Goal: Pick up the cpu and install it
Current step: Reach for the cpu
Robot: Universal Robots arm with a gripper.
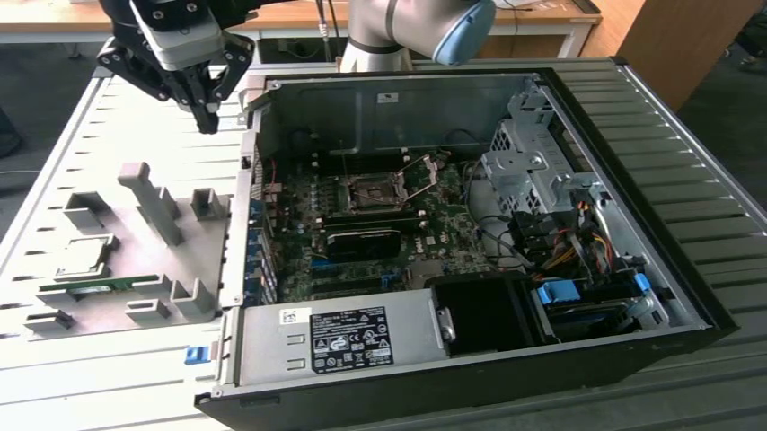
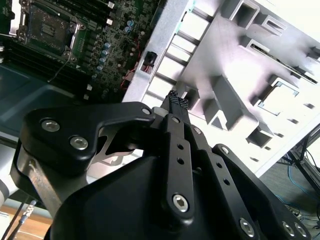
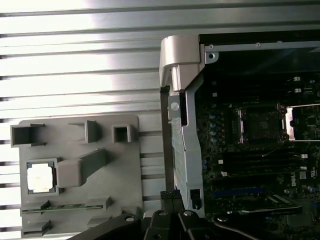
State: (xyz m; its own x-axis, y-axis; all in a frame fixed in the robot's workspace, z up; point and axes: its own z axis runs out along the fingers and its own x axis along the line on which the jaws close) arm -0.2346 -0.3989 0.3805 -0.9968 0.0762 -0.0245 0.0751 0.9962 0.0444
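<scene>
Gripper (image 1: 210, 124): hung clenched, empty, beside case (image 1: 359, 101) corner
Cpu (image 1: 86, 255): sat in fixture plate's (image 1: 132, 267) edge pocket
Approach: needed level, rim-only grasp

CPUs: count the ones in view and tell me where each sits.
1. The cpu lies in a square pocket of the grey holder, at the exterior view's left, outside the computer case. The open motherboard socket looks empty.

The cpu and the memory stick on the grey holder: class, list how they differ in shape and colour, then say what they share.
The cpu is square; the memory stick is long and narrow. The cpu's top is pale silver; the memory stick is green. Both rest in recesses of the grey holder, side by side.
</scene>
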